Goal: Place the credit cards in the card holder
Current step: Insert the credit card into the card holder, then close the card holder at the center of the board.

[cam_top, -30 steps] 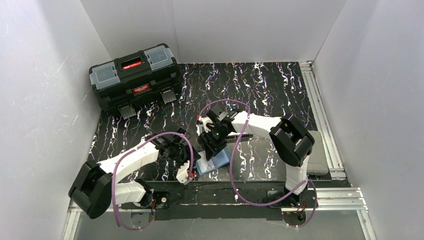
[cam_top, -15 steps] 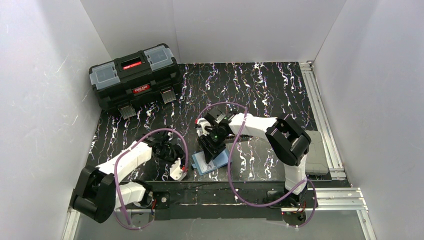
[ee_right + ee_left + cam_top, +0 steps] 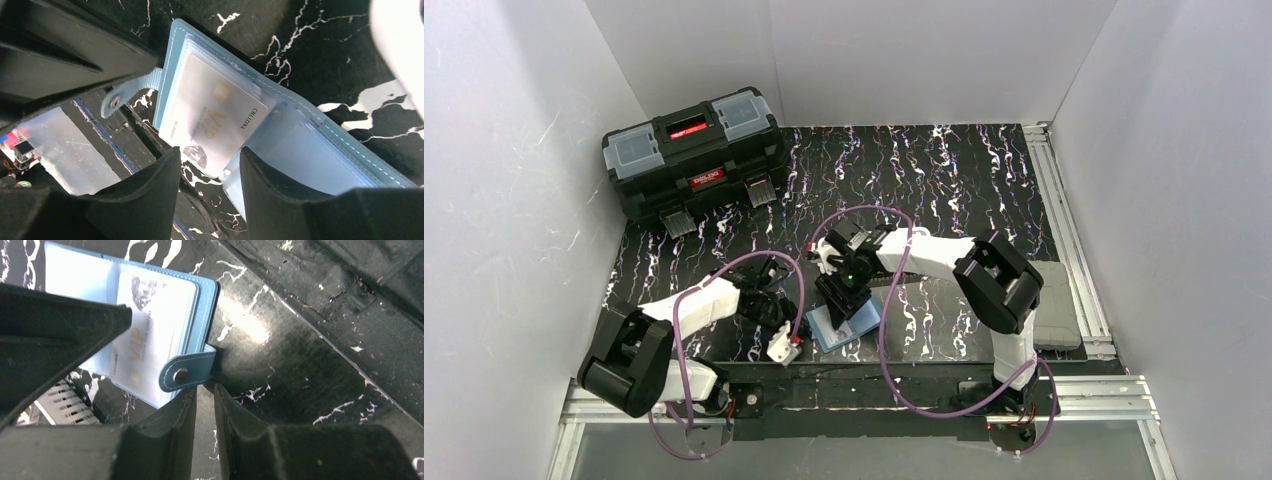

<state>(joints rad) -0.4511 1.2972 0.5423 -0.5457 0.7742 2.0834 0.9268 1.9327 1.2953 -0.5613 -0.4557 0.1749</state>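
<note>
The teal-blue card holder [image 3: 844, 326] lies open near the table's front edge. In the left wrist view its snap tab [image 3: 187, 371] is right at my left fingertips. A pale card marked VIP [image 3: 210, 112] sits partly in a clear sleeve and also shows in the left wrist view [image 3: 150, 335]. My left gripper [image 3: 205, 392] is nearly shut with nothing between the fingers, just left of the holder [image 3: 796, 340]. My right gripper [image 3: 207, 160] is open over the holder [image 3: 844, 300], with the card's corner between its fingers. No orange or black card is in view.
A black toolbox [image 3: 694, 150] stands at the back left. A grey pad [image 3: 1056, 305] lies at the right edge beside a metal rail. An aluminium rail [image 3: 924, 385] runs along the near edge. White walls close in the table.
My left gripper has stayed about where it was, close beside the holder. My right gripper has shifted slightly left over the holder.
</note>
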